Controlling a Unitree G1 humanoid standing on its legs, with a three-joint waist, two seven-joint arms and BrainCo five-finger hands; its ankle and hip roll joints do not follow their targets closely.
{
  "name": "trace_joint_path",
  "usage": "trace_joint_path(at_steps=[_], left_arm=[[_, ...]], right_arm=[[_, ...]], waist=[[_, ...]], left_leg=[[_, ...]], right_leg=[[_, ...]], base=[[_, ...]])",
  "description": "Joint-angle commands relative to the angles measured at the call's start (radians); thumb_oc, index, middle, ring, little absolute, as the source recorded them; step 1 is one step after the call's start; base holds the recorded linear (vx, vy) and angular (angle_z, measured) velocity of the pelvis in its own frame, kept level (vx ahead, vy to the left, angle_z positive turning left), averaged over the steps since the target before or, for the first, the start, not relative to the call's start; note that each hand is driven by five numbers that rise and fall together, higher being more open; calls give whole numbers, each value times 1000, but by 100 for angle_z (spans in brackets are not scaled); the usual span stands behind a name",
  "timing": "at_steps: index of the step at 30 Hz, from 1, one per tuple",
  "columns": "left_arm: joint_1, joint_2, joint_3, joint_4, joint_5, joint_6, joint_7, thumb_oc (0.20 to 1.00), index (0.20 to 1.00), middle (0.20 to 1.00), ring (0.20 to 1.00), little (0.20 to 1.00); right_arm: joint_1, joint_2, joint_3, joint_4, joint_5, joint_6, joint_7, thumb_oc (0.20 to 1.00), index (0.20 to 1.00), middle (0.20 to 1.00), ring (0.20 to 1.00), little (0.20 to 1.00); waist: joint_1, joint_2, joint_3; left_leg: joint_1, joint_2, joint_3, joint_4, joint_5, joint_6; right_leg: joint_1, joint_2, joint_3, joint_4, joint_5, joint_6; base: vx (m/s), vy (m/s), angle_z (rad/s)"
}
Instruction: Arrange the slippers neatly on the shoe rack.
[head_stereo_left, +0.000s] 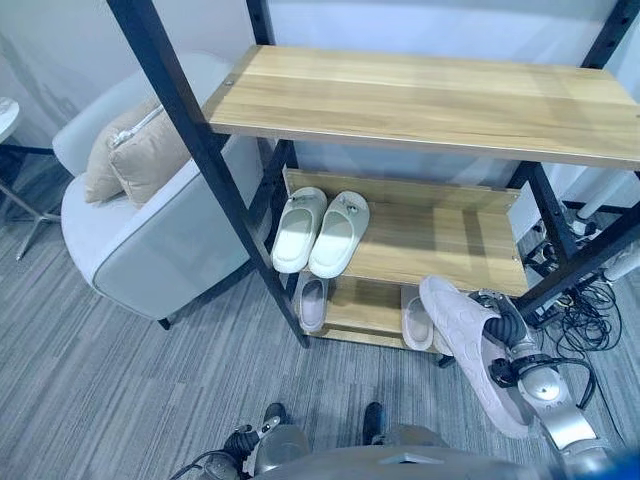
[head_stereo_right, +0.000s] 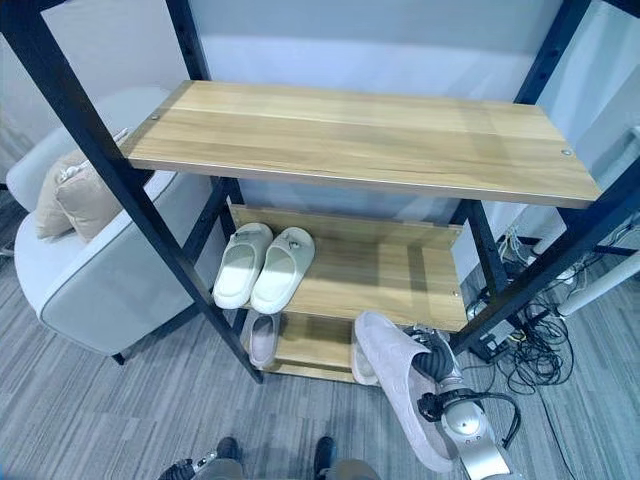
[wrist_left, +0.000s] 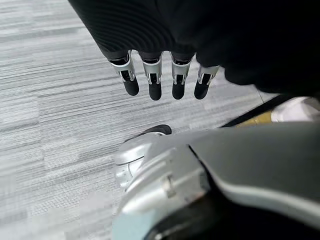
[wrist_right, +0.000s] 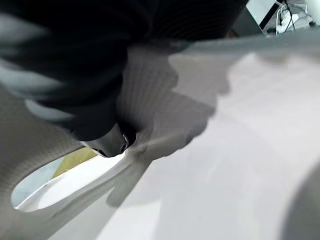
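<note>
A pale pinkish-grey slipper (head_stereo_left: 462, 338) hangs sole-out in front of the rack's lower right corner, with my right hand (head_stereo_left: 508, 338) shut on it. In the right wrist view a dark fingertip (wrist_right: 108, 142) hooks into the slipper's strap (wrist_right: 165, 90). A pair of pale green slippers (head_stereo_left: 320, 230) lies side by side at the left of the middle shelf (head_stereo_left: 440, 245). On the bottom shelf lie a greyish slipper (head_stereo_left: 312, 300) at the left and a white one (head_stereo_left: 416, 321) at the right. My left hand (wrist_left: 155, 82) hangs low over the floor, fingers straight.
The wooden rack has black metal posts and a bare top shelf (head_stereo_left: 430, 100). A light grey armchair (head_stereo_left: 150, 240) with beige cushions (head_stereo_left: 130, 150) stands close to the rack's left side. Loose cables (head_stereo_left: 580, 305) lie on the floor to the right.
</note>
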Motion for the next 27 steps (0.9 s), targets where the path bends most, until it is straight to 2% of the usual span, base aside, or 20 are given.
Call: trace_joint_path(at_steps=[1, 2, 6, 9, 13, 19, 20, 21, 27], left_arm=[[4, -14, -23, 13, 33, 0, 0, 1000, 1000, 1000, 1000, 1000], [-7, -3, -20, 8, 33, 0, 1, 1000, 1000, 1000, 1000, 1000], [-25, 9, -22, -4, 27, -3, 4, 1000, 1000, 1000, 1000, 1000], [-65, 19, -38, -14, 14, -9, 14, 1000, 1000, 1000, 1000, 1000], [-108, 31, -47, -39, -21, -23, 38, 1000, 1000, 1000, 1000, 1000], [-152, 46, -47, -64, -79, -40, 69, 1000, 1000, 1000, 1000, 1000], [-160, 46, -48, -61, -91, -40, 73, 1000, 1000, 1000, 1000, 1000], [-164, 49, -47, -58, -94, -42, 82, 1000, 1000, 1000, 1000, 1000], [-174, 63, -51, -93, -143, -59, 121, 1000, 1000, 1000, 1000, 1000]], right_arm=[[5, 7, -3, -85, 25, -45, 11, 200, 200, 200, 200, 200], [-2, 18, 17, -81, 22, -39, 24, 200, 200, 200, 200, 200], [-25, 24, 39, -88, 19, -38, 30, 200, 200, 200, 200, 200], [-58, 14, 61, -115, 17, -43, 29, 200, 200, 200, 200, 200], [-100, 8, 87, -117, 15, -49, 13, 200, 200, 200, 200, 200], [-191, -15, 137, -128, 21, -64, -12, 200, 200, 200, 200, 200], [-214, -15, 147, -131, 35, -69, -19, 200, 200, 200, 200, 200], [-224, -14, 153, -130, 39, -73, -25, 200, 200, 200, 200, 200], [-293, 2, 135, -152, 143, -101, -54, 200, 200, 200, 200, 200]], waist=[[7, -37, -29], [5, -45, -21], [6, -50, -3], [-2, -55, 60], [-7, -48, 108], [2, -36, 129], [6, -35, 128], [9, -30, 127], [20, -11, 100]], left_leg=[[-11, -58, 42, 57, -19, 40], [-15, -79, 62, 87, -50, 57], [-43, -101, 78, 144, -81, 75], [-165, -109, 76, 302, -130, 92], [-305, -110, 64, 471, -192, 104], [-556, -88, 49, 786, -305, 129], [-622, -83, 46, 863, -336, 132], [-683, -75, 45, 953, -391, 130], [-946, -73, 17, 1232, -491, 157]], right_leg=[[47, -109, 53, 101, -85, 131], [32, -128, 74, 126, -85, 145], [-8, -145, 102, 170, -86, 157], [-103, -166, 125, 282, -108, 154], [-236, -171, 151, 433, -143, 139], [-488, -161, 193, 701, -244, 100], [-560, -152, 199, 769, -273, 95], [-622, -144, 204, 857, -322, 96], [-893, -140, 231, 1135, -432, 62]], base=[[177, 352, 6], [114, 259, -7], [14, 158, -26], [-131, 79, -9], [-133, 31, -2], [-97, -17, -8], [-16, -43, -19], [0, -55, -14], [-10, -51, 3]])
